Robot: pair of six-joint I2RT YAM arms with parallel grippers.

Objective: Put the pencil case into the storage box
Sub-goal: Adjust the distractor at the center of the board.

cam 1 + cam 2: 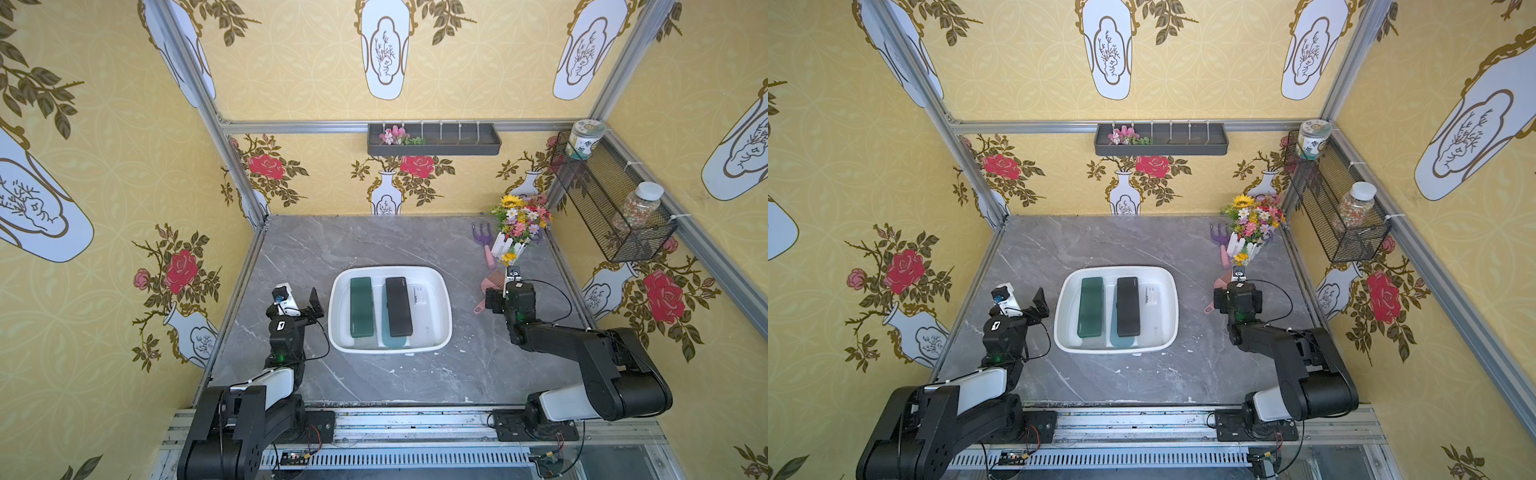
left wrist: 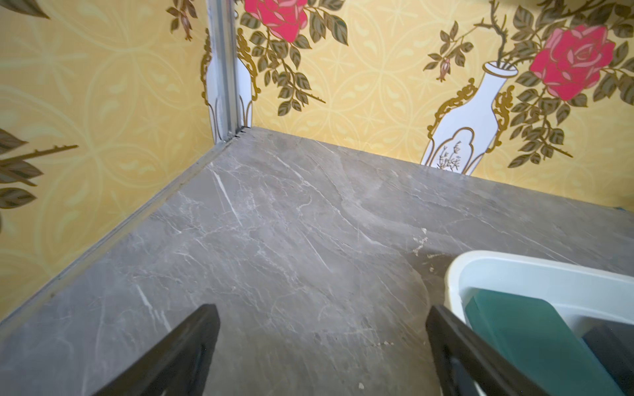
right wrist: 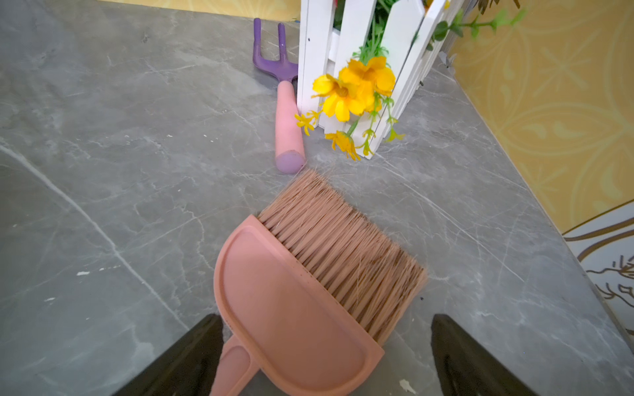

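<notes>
Quick rundown: the box (image 1: 337,332) is parked mid-table (image 1: 291,257), and three cases are seen inside it in both top views. The green case (image 1: 360,307) is laid flat along the left side. The black case (image 1: 398,306) is laid beside it, stacked on a blue case (image 1: 392,341) that pokes out at the near end. Something white (image 1: 422,296) is tucked against the right wall, too washed out to be identified. The left gripper (image 1: 299,301) is hung just beside the box's left wall with its jaws spread wide and nothing between them. In the left wrist view only bare table is framed by the fingers (image 2: 192,349), with a corner of the box (image 2: 514,264) and the green case (image 2: 535,336) caught at the edge. The right gripper (image 3: 326,360) is spread wide too and nothing is clamped. It is held off to the right, well apart from the box, above a pink brush (image 3: 298,308) that is lying on the table. Just past the brush, a purple rake (image 3: 274,51) with a pink handle is lying right against a white fence-style flower pot (image 3: 343,51) near the far right corner. On the back wall a grey tray (image 1: 434,141) with a few flowers is mounted. On the right wall two jars (image 1: 638,205) are held in a wire basket (image 1: 602,199), well clear of the table.
</notes>
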